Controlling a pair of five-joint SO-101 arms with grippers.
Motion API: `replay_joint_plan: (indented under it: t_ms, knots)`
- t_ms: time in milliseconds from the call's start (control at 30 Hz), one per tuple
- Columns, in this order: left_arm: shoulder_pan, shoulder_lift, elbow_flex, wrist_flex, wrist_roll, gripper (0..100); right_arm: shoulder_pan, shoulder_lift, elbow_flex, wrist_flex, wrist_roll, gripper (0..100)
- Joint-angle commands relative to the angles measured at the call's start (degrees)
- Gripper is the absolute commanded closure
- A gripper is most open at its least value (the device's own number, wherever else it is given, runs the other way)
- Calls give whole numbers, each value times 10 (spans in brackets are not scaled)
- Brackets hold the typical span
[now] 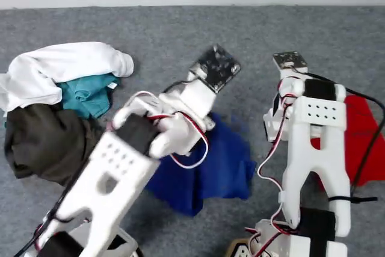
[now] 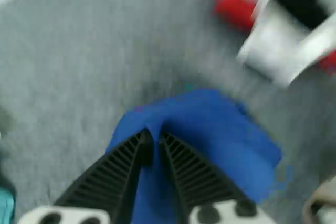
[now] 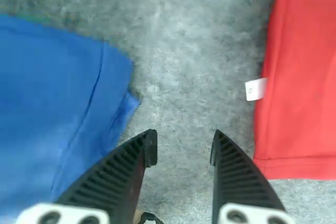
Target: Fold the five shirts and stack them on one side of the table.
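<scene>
Left tool (image 2: 155,139) tight on blue shirt (image 2: 215,124).

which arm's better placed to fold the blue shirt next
Left: the left jaws are shut on a fold of the blue shirt. The right jaws stand open over bare table between it and the red shirt.

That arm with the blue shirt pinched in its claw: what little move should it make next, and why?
Probably lift the pinched edge slightly and draw it across the blue shirt to start a fold. The left gripper is shut on a bunched bit of cloth, the shirt lies rumpled, and the right gripper hangs open beside it, holding nothing.
</scene>
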Motion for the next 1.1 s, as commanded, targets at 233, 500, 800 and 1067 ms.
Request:
replay_joint_plan:
  t_ms: [233, 500, 800, 1067]
  knots:
    - [-217, 33, 189, -302, -33, 987, 7, -16, -2, -7, -6, 821]
    - [-245, 37, 224, -454, -33, 985, 6, -21, 29, -28, -7, 821]
    - [-230, 36, 237, -520, 110, 850, 5, -22, 62, -51, -6, 821]
    - [-230, 30, 207, -467, 171, 765, -48, -16, 64, -51, -2, 821]
